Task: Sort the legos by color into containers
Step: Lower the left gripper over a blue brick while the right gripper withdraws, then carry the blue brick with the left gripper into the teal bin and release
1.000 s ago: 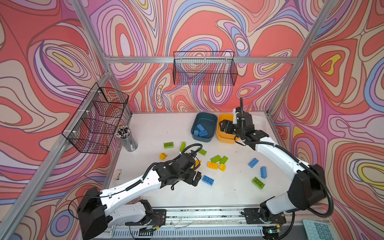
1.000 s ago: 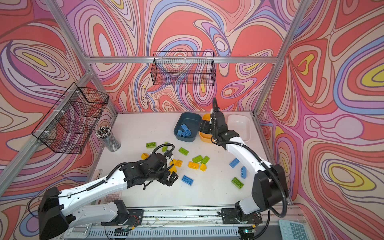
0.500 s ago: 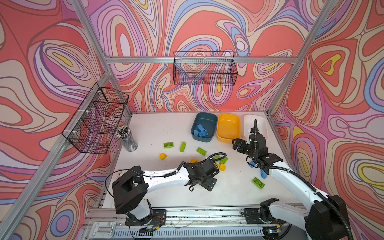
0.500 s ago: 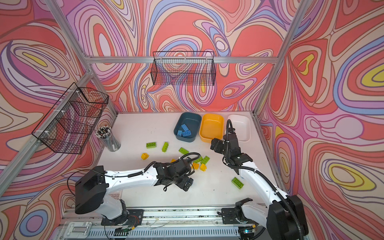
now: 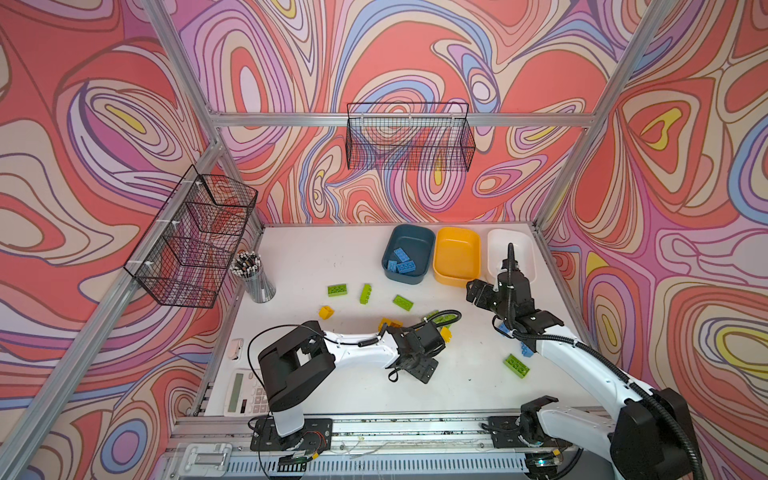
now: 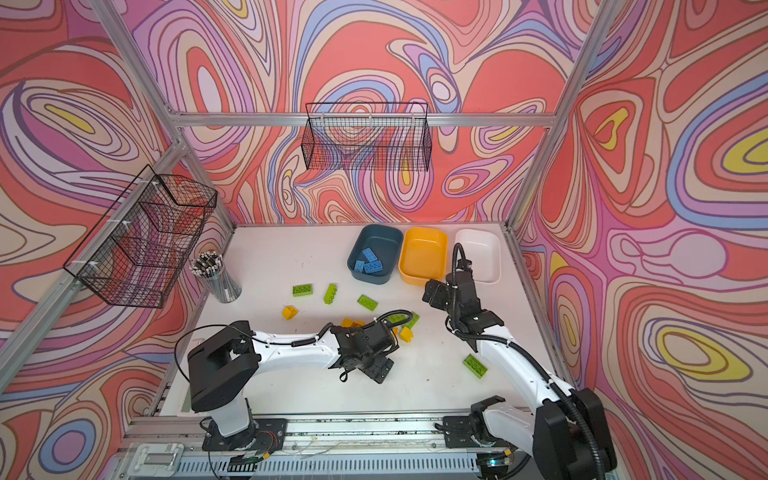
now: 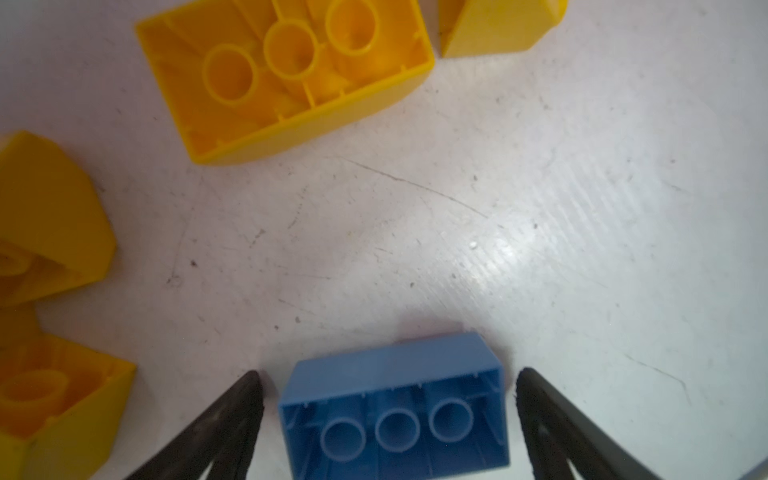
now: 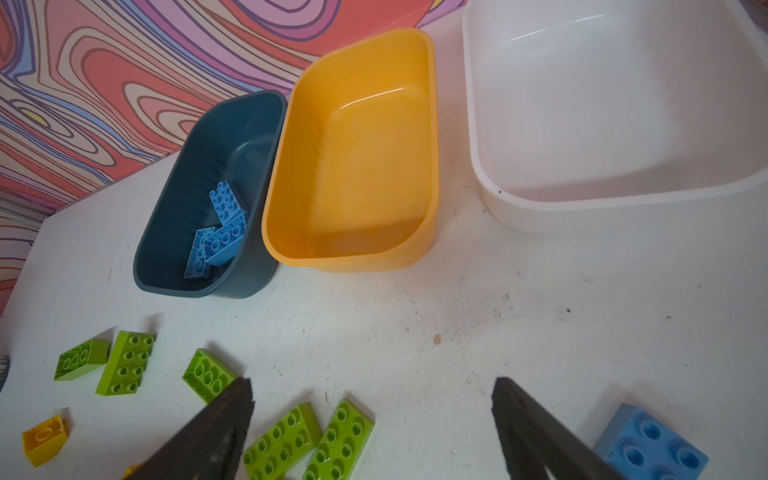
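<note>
In the left wrist view my left gripper [image 7: 387, 372] is open, its fingers either side of a blue lego [image 7: 395, 415] that lies hollow side up, with a small gap on each side. Yellow legos [image 7: 286, 79] lie just beyond it. In both top views this gripper [image 5: 419, 365] [image 6: 376, 365] is low over the table and hides that brick. My right gripper [image 8: 372, 386] [image 5: 478, 291] hangs open and empty in front of the yellow container [image 5: 457, 257], between the teal container [image 5: 411, 239] with blue legos [image 5: 401, 262] and the white container [image 5: 519, 245]. Green legos [image 5: 337, 289] [image 8: 307, 440] are scattered about.
A mesh pencil cup [image 5: 257, 278] stands at the table's left edge, with a calculator [image 5: 243, 392] near the front left corner. Wire baskets hang on the left wall [image 5: 195, 241] and the back wall [image 5: 409, 137]. A green lego [image 5: 516, 365] and a blue one [image 8: 652, 444] lie by the right arm.
My right gripper has pulled back from the yellow container toward the front. The left gripper has moved right and come down around the blue lego, its jaws a little narrower.
</note>
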Available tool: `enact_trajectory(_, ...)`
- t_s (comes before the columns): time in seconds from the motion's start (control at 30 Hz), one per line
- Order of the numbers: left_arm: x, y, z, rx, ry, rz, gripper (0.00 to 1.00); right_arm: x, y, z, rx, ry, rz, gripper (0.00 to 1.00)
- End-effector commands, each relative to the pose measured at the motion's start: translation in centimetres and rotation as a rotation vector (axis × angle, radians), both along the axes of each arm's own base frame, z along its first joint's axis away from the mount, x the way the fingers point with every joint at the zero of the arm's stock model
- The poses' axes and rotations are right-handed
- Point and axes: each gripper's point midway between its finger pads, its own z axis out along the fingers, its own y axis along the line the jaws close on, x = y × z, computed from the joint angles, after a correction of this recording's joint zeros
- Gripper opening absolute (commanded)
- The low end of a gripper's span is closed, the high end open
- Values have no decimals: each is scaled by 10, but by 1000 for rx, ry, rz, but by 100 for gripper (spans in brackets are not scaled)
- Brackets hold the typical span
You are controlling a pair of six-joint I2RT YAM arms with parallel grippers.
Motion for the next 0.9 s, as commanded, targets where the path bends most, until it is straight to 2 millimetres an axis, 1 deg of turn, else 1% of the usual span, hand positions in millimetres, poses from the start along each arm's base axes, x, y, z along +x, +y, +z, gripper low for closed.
enact_trajectory(0.0, 4, -8, 0, -6, -9, 6, 91, 1, -5, -2, -8, -5, -21, 95)
enact_trajectory(0.1, 5, -9, -2, 6, -9, 3, 86, 1, -5, 0, -11, -10, -20, 95)
enact_trajectory(0.17, 5, -9, -2, 9, -8, -1, 81, 1, -5, 0, -10, -10, -20, 95)
enact_trajectory(0.23, 5, -8, -1, 11, -8, -2, 73, 1, -4, 1, -11, -11, -19, 95)
enact_trajectory(0.3, 5, -6, 2, 17, -15, -2, 62, 1, -5, 2, -12, -12, -19, 95)
enact_trajectory(0.37, 6, -4, 6, 18, -23, 0, 55, 1, -5, 1, -11, -11, -18, 95)
enact_trajectory(0.43, 7, -3, 12, 16, -35, 0, 51, 2, -4, 2, -8, -14, -17, 95)
enact_trajectory(0.5, 9, -2, 20, 11, -54, 7, 51, 1, -3, 2, -6, -13, -13, 95)
enact_trajectory(0.6, 16, -2, 35, -11, -86, 15, 50, 0, -2, 2, -5, -12, -3, 95)
enact_trajectory(0.7, 29, 0, 59, -55, -99, 31, 50, -2, 0, 4, 10, -20, 7, 94)
enact_trajectory(0.8, 49, 6, 93, -105, -140, 48, 50, -6, 2, 5, 31, -29, 18, 94)
enact_trajectory(0.87, 67, 12, 119, -141, -174, 63, 50, -9, 3, 3, 38, -26, 21, 94)
